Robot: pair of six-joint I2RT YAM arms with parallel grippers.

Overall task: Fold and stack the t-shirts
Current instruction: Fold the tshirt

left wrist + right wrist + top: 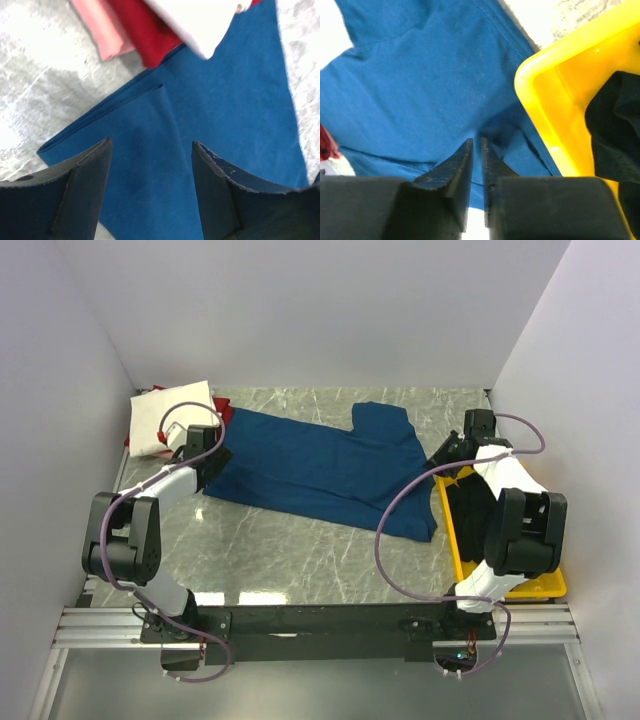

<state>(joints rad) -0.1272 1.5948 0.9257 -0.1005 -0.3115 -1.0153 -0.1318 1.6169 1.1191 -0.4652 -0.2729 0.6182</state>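
The marble-patterned table (300,570) carries the dark blue t-shirt (310,465) spread flat across its middle, slanting from the far left toward the near right, one sleeve sticking out on the far side and its right edge reaching the wall of the yellow tray (535,587). The tray sits along the table's right side, partly under the right arm, with a crumpled black t-shirt (470,505) lying inside it. In the far-left corner a folded cream t-shirt (165,415) lies on top of a red t-shirt (226,412), which shows only at the cream one's edges. The left wrist view shows the blue cloth's left end doubled over, with the cream corner and the red cloth just beyond it. The left gripper (151,142) hangs over this left end with its jaws spread wide and nothing between them. The right gripper (476,142) is low over the shirt's right end, just beside the tray's corner, its jaws a narrow slit apart, with no cloth visibly caught in the gap.
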